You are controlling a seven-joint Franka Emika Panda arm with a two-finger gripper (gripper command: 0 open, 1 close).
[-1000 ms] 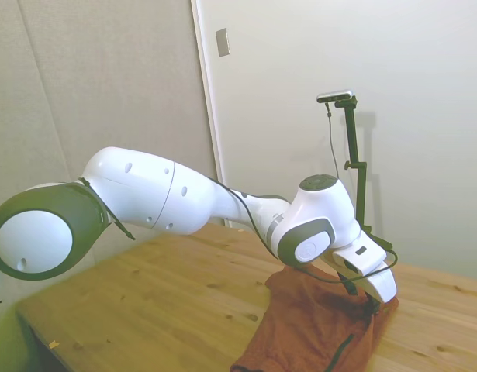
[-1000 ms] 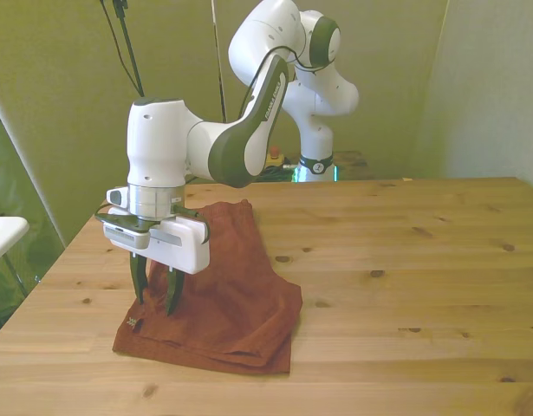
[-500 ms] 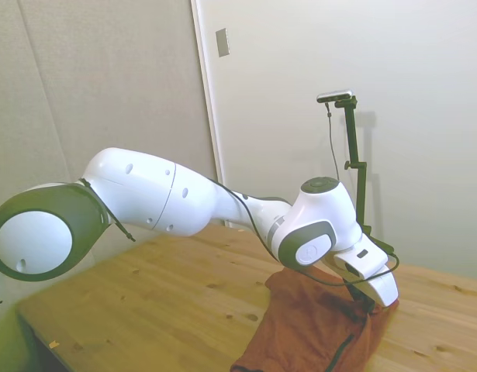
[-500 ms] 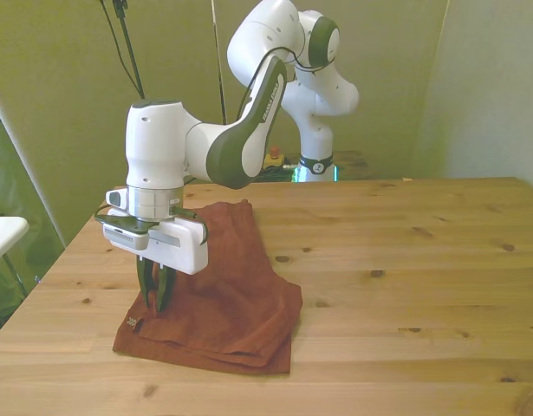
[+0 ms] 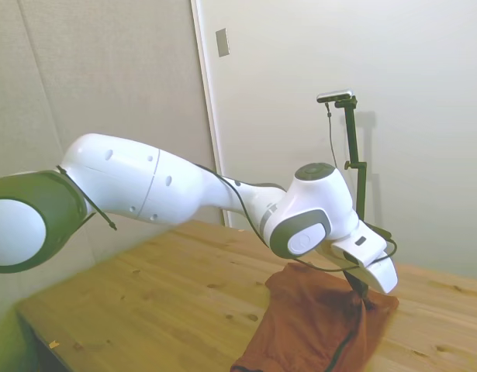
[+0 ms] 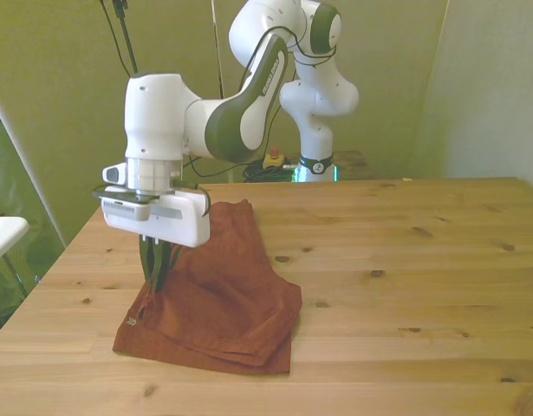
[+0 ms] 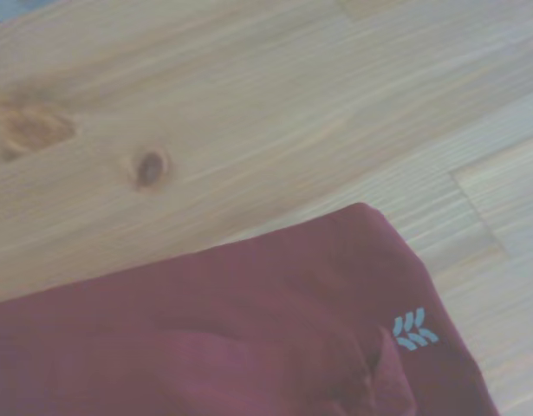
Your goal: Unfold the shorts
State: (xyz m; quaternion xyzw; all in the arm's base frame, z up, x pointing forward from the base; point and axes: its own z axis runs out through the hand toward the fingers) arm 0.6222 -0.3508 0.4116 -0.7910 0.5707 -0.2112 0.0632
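The rust-orange shorts (image 6: 223, 303) lie folded on the wooden table (image 6: 405, 260) toward the front view's left. A small light logo (image 6: 131, 323) marks their near corner. My gripper (image 6: 153, 270) stands upright over the shorts' left part, shut on a pinch of the top layer, which rises in a small peak to the fingertips. In the side view the gripper (image 5: 361, 291) sits at the shorts' (image 5: 312, 325) far edge, and a thin dark cord (image 5: 340, 349) runs down the cloth. The wrist view shows a corner of the shorts (image 7: 249, 338) with the light logo (image 7: 413, 330).
Bare wood (image 6: 422, 303) stretches to the front view's right of the shorts. A white surface edge (image 6: 2, 232) pokes in beyond the table's left side.
The fingers, open around the cloth a second ago, have shut on it. The hand has since risen a little, drawing the top layer up with it.
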